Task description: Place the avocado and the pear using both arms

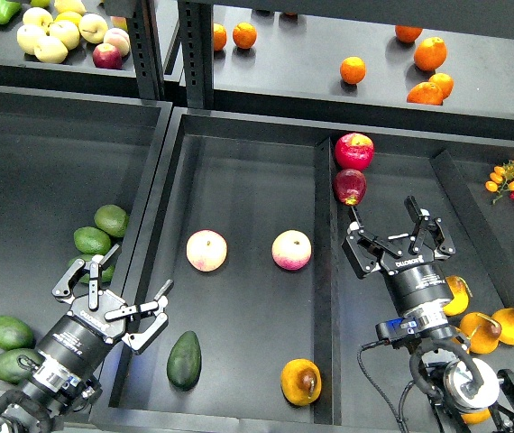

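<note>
Both the avocado point(184, 359) at seven o'clock and pear point(300, 382) at six lie placed in the middle bin point(248, 162), both arms' jaws apart and empty.

Black arms, silver rings, black cables

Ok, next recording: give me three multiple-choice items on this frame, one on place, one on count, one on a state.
1. Where does the avocado lie?
A. middle tray, front left
B. top shelf
C. inside the left pincer

2. How many pale pink-cream round fruits lie in the middle tray?
A. one
B. two
C. four

3. What is the right pincer doing?
A. clamping the pear
B. clamping a chilli
C. open, holding nothing

Answers: 1 A, it lies beside the left pincer, untouched. 2 B, two lie side by side. 3 C, its fingers are spread, and the pear lies in the tray.
</note>
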`<action>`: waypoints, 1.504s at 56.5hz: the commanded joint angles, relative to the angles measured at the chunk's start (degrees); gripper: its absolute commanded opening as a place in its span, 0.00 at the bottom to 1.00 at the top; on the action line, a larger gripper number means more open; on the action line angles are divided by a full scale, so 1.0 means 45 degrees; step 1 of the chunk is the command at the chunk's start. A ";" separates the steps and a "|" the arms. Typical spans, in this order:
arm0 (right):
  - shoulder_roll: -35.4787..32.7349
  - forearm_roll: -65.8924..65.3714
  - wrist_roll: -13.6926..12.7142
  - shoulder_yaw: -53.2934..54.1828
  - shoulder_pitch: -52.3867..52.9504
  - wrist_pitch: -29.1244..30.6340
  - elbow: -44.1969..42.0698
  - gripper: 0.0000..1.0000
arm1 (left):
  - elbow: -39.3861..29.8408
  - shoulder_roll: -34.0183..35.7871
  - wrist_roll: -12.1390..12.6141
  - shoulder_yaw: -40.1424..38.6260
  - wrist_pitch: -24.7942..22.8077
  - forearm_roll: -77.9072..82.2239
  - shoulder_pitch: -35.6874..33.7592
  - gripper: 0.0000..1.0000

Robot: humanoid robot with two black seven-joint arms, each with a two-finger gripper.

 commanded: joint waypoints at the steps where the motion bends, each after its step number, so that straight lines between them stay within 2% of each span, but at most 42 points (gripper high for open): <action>1: 0.0000 0.0001 0.0014 0.0161 0.0000 -0.0001 0.0001 1.00 | -0.0003 0.0000 -0.0370 -0.0235 0.0000 0.0000 0.0000 0.99; 25: 0.0000 0.0001 -0.0006 0.0943 0.0000 0.0253 0.0001 1.00 | -0.0003 0.0000 -0.1054 -0.1075 0.0000 -0.0039 0.0000 0.99; 42: 0.0000 0.0001 -0.0006 0.0924 0.0000 0.0253 0.0001 1.00 | 0.0017 0.0000 -0.1230 -0.1134 0.0000 -0.0019 0.0000 0.99; 71: 0.0000 0.0020 -0.0026 0.0943 0.0000 0.0234 0.0001 1.00 | 0.0017 0.0000 -0.0977 -0.1173 0.0000 -0.0058 -0.0039 0.99; 77: 0.0000 0.0001 -0.0026 0.0963 -0.0019 0.0253 0.0001 1.00 | 0.0017 0.0000 -0.1094 -0.1485 0.0000 0.0020 -0.0331 0.99; 85: 0.0000 0.0001 -0.0026 0.0982 -0.0039 0.0253 0.0001 1.00 | 0.0056 0.0000 -0.0743 -0.1857 0.0000 0.0292 -0.1502 0.99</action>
